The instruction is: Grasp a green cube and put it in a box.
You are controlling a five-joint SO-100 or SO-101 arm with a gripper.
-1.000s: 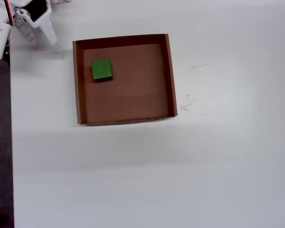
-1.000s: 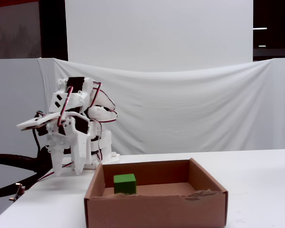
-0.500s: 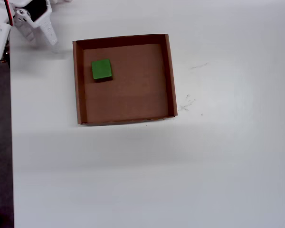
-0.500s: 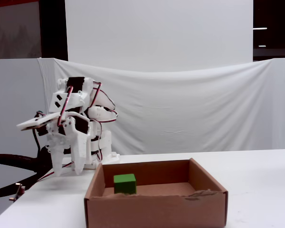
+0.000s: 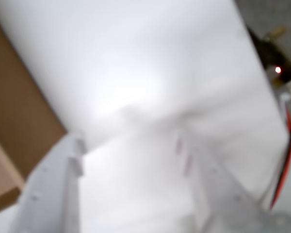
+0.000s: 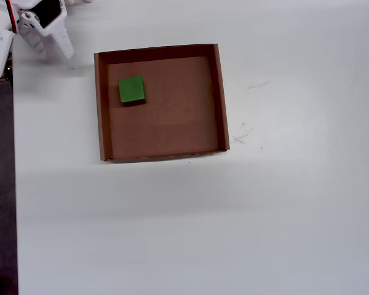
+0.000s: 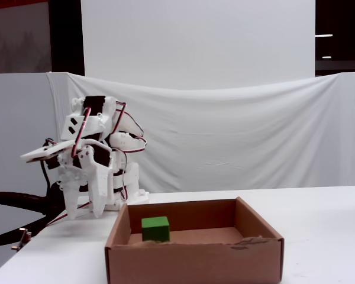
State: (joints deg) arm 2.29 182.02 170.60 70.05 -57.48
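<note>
Green cube rests flat on the floor of the box, near the box's top-left corner in the overhead view and clear of both adjoining walls; the fixed view confirms it sits inside, toward the box's back left. Gripper is parked over bare white table off the box's top-left corner, arm folded at the table's top-left edge. In the wrist view the two fingers stand well apart with only table surface between them; nothing is held. The cube lies from the fingers toward the box's interior, past the cardboard wall visible at the wrist view's left edge. Judgement: the task appears complete, and no further grasp seems required. The cube has no long axis.
</note>
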